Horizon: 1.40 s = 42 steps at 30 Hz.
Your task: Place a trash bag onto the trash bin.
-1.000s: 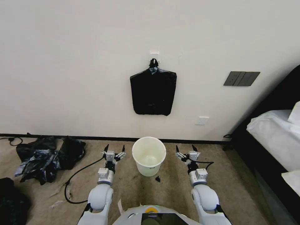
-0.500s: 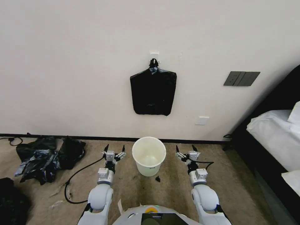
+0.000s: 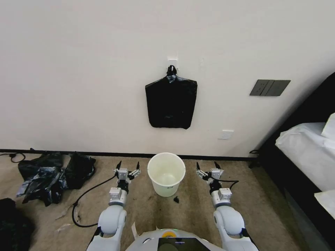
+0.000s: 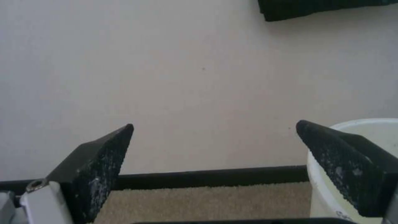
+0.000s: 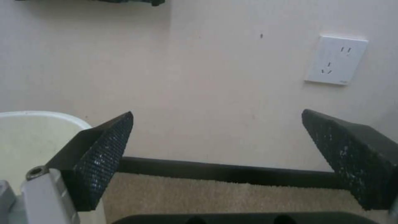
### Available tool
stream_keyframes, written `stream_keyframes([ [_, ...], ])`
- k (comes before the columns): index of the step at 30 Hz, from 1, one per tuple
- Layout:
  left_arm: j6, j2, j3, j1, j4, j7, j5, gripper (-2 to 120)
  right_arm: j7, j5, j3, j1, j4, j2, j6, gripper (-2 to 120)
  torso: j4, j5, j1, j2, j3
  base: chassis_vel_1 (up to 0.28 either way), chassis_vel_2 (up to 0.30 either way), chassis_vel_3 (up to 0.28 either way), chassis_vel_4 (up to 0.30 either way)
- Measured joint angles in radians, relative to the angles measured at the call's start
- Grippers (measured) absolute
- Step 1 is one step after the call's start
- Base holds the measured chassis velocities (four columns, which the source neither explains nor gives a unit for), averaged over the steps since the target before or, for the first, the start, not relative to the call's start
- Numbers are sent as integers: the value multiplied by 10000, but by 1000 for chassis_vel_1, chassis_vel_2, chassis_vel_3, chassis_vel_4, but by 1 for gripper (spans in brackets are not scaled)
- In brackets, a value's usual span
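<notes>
- Trash bin (image 3: 166,173): cream, round, stands open and unlined on the carpet (image 3: 195,205) near the wall, between both grippers.
- No single loose trash bag in hand; a flat black bag bundle (image 3: 171,101) hangs from a wall hook above the bin.
- Left gripper (image 3: 127,166): just beside the bin's left, jaws spread wide, holding nothing.
- Right gripper (image 3: 207,166): beside the bin's right, jaws also wide apart, holding nothing.
- Black-bluish plastic heap (image 3: 52,175) lies far left by the wall.
- Judgement: step is fetching a bag; reach up, pinch one film layer only, peel it off slowly.
</notes>
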Motion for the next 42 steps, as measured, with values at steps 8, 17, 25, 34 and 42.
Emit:
stream_keyframes([
  [8, -1506, -302, 847, 904, -54, -492, 751, 100, 759, 369, -522, -754, 598, -396, 1851, 100, 0, 2, 0, 0, 0, 0, 0, 0, 0],
  [17, -3898, -693, 1726, 2259, -238, -1266, 1999, 100, 1455, 306, -895, -1141, 543, -364, 3662, 100, -9, 51, -1, 0, 0, 0, 0, 0, 0],
  [25, -4030, -742, 1723, 2341, -243, -1315, 2061, 100, 1420, 174, -934, -731, 174, -197, 3507, 100, 0, 35, -1, 0, 0, 0, 0, 0, 0],
  [34, -3338, 1357, 2035, 556, 121, -1817, 637, 100, 1326, 347, -1056, -522, 159, -650, 3296, 100, -8, -41, 0, 0, 1, 0, 0, 0, 0],
  [42, -2751, 2368, 1412, 340, -384, -1752, -402, 100, 986, 2924, -1801, 513, 627, -1347, 2033, 100, 1, -8, 0, 0, 1, 0, 0, 0, 0],
])
